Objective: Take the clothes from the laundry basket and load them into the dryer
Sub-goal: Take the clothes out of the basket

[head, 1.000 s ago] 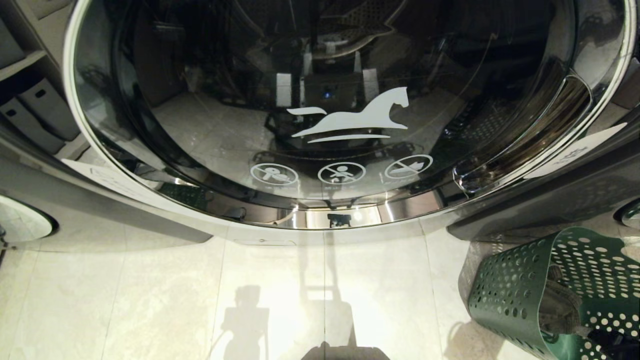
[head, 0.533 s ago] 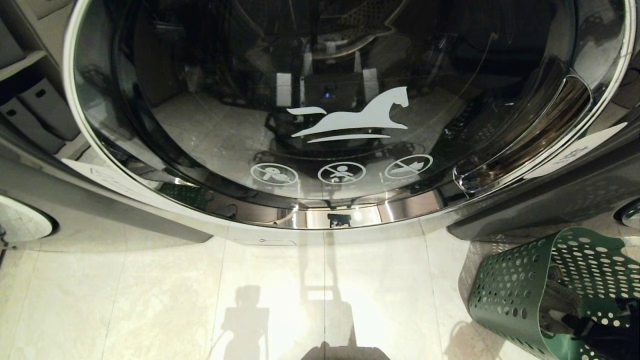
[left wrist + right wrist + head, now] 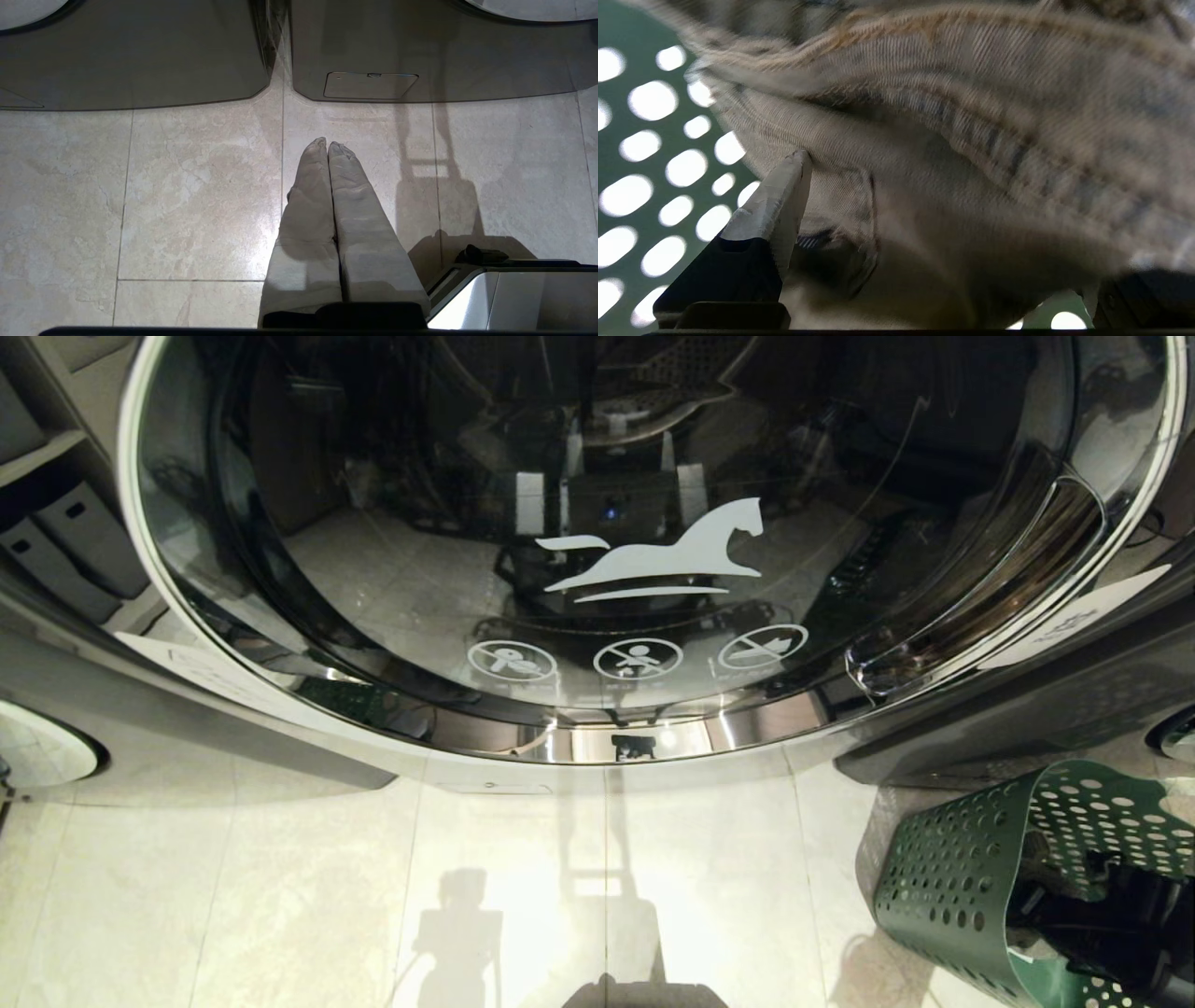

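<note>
I had the right claw (image 3: 924, 196) down inside the green laundry basket (image 3: 943, 887), which stood upright on the floor tiles (image 3: 308, 896) to the right of the dryer door (image 3: 644, 551). Its jaws stood wide apart, with one pale taped finger (image 3: 777, 205) pressed against the fabric and the other hidden behind the cloth, so nothing was gripped yet. The garment (image 3: 952, 140) filled the right wrist view: a woven beige twill with faint darker stripes and a stitched seam, bunched in loose folds against the basket wall.

I judged the step to be the first grab. To do it well I wanted a thick fold between the fingers, not a single skin of cloth, so I meant to push in past the seam before closing. Soft twill slips and drags, so a deep bite and a slow lift seemed wise, lest a trailing end catch on the rim. The basket was thin perforated plastic, light enough to shift or tip over if I pulled sideways, so a straight draw out of its mouth looked safest.

The door was dark curved glass in a bright chrome ring, glossy, with a white horse mark (image 3: 663, 555), and it appeared shut. That would have to be opened before anything went in.

The left claw (image 3: 327, 145) hung parked above the tiles, its cloth-wrapped fingers pressed together, empty.
</note>
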Available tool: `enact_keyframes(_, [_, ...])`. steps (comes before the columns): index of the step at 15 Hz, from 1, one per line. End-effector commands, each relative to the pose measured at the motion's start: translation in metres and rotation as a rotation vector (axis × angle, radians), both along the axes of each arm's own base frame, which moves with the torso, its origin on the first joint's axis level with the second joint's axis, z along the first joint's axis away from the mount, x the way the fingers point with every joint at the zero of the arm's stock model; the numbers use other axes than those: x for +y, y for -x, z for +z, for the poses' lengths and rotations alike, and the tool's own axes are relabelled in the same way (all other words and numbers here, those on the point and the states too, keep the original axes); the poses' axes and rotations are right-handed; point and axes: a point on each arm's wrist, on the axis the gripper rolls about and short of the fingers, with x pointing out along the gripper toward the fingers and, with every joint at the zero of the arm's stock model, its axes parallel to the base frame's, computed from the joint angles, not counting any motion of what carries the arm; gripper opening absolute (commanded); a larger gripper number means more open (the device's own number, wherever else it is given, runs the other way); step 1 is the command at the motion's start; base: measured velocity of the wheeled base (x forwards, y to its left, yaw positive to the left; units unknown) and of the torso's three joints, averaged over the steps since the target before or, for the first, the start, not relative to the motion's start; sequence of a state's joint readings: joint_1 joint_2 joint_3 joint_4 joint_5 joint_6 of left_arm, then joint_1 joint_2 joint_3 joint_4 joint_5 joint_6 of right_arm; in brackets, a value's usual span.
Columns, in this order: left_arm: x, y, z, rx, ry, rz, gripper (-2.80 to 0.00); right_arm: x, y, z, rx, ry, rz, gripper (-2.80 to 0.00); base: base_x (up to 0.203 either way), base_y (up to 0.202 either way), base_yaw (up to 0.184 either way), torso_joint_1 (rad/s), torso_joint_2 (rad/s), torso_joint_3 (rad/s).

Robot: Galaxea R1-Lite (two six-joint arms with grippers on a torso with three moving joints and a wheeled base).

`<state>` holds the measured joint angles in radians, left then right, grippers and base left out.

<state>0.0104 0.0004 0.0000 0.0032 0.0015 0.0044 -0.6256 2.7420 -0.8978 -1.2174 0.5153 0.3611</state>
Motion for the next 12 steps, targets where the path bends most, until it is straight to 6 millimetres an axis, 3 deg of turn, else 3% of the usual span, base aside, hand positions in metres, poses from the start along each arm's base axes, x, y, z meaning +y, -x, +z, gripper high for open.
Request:
enact_keyframes(1, [0.0, 0.0, 0.0, -0.001, 0.0, 0.0, -2.8, 0.003, -0.005, -0.005, 0.001, 0.012, 0.001, 0.0, 0.0, 0.0, 0.0, 0.0, 0.0, 0.0])
enact_keyframes(2, [0.0, 0.0, 0.0, -0.001, 0.0, 0.0, -2.8, 0.004, -0.006, -0.009, 0.009, 0.017, -0.006, 0.0, 0.0, 0.0, 0.0, 0.0, 0.0, 0.0])
enact_keyframes(3, [0.0, 0.0, 0.0, -0.001, 0.0, 0.0, -2.8, 0.004, -0.01, -0.015, 0.02, 0.035, -0.027, -2.8, 0.0, 0.0, 0.0, 0.0, 0.0, 0.0])
enact_keyframes(9, [0.0, 0.0, 0.0, -0.001, 0.0, 0.0, -2.8, 0.0, -0.025, -0.006, 0.002, 0.072, -0.064, -2.8, 0.0, 0.0, 0.0, 0.0, 0.0, 0.0])
enact_keyframes(12, [0.0, 0.0, 0.0, -0.001, 0.0, 0.0, -2.8, -0.009, -0.026, 0.03, -0.006, 0.073, -0.084, -2.8, 0.0, 0.0, 0.0, 0.0, 0.0, 0.0])
